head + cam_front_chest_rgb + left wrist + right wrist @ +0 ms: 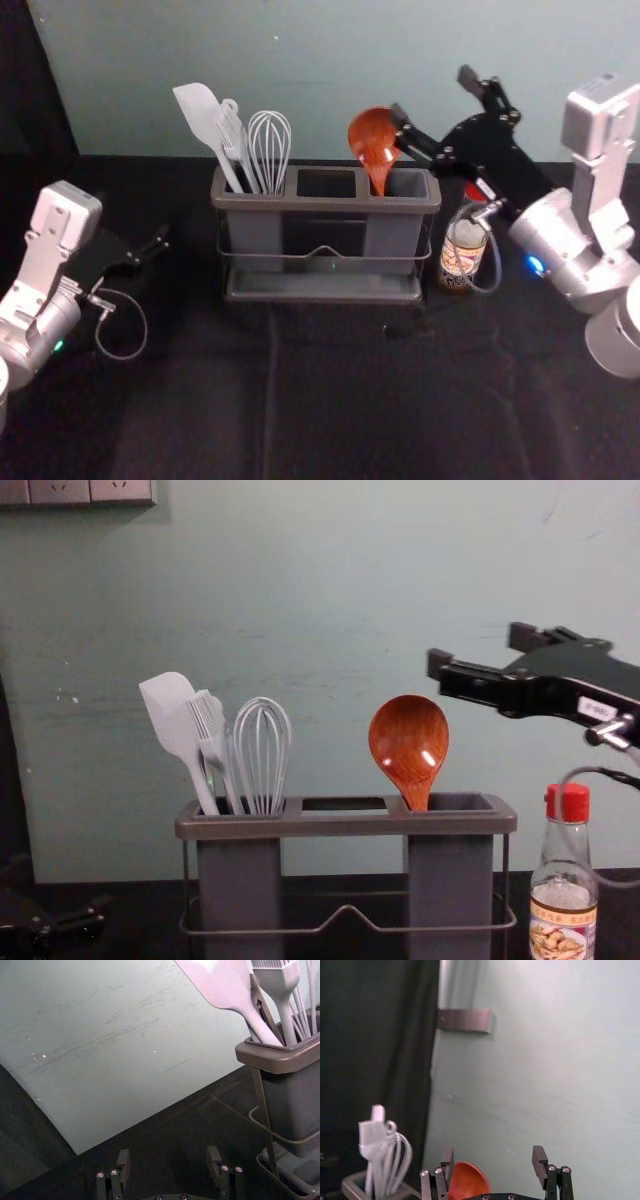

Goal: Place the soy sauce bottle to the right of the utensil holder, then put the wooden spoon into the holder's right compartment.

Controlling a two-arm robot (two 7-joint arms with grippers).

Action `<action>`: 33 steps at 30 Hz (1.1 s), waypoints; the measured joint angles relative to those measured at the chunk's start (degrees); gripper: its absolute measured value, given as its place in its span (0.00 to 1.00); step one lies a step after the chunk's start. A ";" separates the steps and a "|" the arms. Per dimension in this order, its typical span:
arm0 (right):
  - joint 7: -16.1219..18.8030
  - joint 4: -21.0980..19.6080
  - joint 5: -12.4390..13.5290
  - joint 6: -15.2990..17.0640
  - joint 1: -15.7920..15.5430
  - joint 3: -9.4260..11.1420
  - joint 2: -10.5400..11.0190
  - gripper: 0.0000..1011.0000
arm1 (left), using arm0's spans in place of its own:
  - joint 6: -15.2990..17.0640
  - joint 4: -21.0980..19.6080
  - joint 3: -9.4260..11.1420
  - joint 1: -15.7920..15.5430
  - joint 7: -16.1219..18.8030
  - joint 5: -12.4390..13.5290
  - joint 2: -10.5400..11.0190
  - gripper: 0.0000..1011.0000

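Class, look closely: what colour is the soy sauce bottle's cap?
The cap is red, seen best in the chest view.

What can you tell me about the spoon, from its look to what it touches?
The spoon looks wooden: glossy red-brown with darker grain and a bright highlight on its rounded bowl. It stands bowl up, leaning slightly to the left, its handle down in the right compartment of the holder, near that compartment's left side. The handle's lower part is hidden inside, so what it rests on there can't be told. The right hand is open above and to the right, with a gap between it and the bowl.
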 joint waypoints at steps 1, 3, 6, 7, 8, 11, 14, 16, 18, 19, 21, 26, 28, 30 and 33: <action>-1.35 -1.85 -0.37 2.27 -1.13 0.60 0.18 0.99 | 0.00 0.00 0.00 0.00 0.00 0.00 0.00 0.99; -2.79 -3.82 -0.61 4.58 -2.58 1.48 0.26 0.99 | 0.00 0.00 0.00 0.00 0.00 0.00 0.00 0.99; -5.28 -6.82 -1.15 7.39 -5.23 3.12 0.05 0.99 | 0.00 0.00 0.00 0.00 0.00 0.00 0.00 0.99; -5.85 -7.62 -1.28 8.01 -5.96 3.53 -0.05 0.99 | 0.00 0.00 0.00 0.00 0.00 0.00 0.00 0.99; -6.38 -8.29 -1.44 8.63 -6.67 3.92 -0.15 0.99 | 0.00 0.00 0.00 0.00 0.00 0.00 0.00 0.99; -8.34 -10.68 -1.71 10.09 -9.75 5.72 -0.66 0.99 | 0.00 0.00 0.00 0.00 0.00 0.00 0.00 0.99; -9.42 -11.93 -1.49 10.62 -12.25 7.64 -1.08 0.99 | 0.00 0.00 0.00 0.00 0.00 0.00 0.00 0.99; -9.64 -12.21 -1.26 10.67 -13.32 8.61 -1.18 0.99 | 0.00 0.00 0.00 0.00 0.00 0.00 0.00 0.99; -9.61 -12.23 -0.61 10.81 -14.72 9.97 -1.20 0.99 | 0.00 0.00 0.00 0.00 0.00 0.00 0.00 0.99; -9.60 -11.99 -0.32 10.85 -15.53 10.88 -1.18 0.99 | 0.00 0.00 0.00 0.00 0.00 0.00 0.00 0.99; -9.57 -11.65 -0.08 10.80 -16.31 11.74 -1.15 0.99 | 0.00 0.00 0.00 0.00 0.00 0.00 0.00 0.99; -9.32 -9.51 0.48 10.11 -18.40 14.35 -1.35 0.99 | 0.00 0.00 0.00 0.00 0.00 0.00 0.00 0.99; -9.31 -8.67 0.58 10.02 -18.67 14.86 -1.51 0.99 | 0.00 0.00 0.00 0.00 0.00 0.00 0.00 0.99; -9.32 -7.59 0.50 9.77 -18.88 15.29 -1.78 0.99 | 0.00 0.00 0.00 0.00 0.00 0.00 0.00 0.99; -9.61 -5.93 -0.25 9.27 -19.06 15.61 -2.29 0.99 | 0.00 0.00 0.00 0.00 0.00 0.00 0.00 0.99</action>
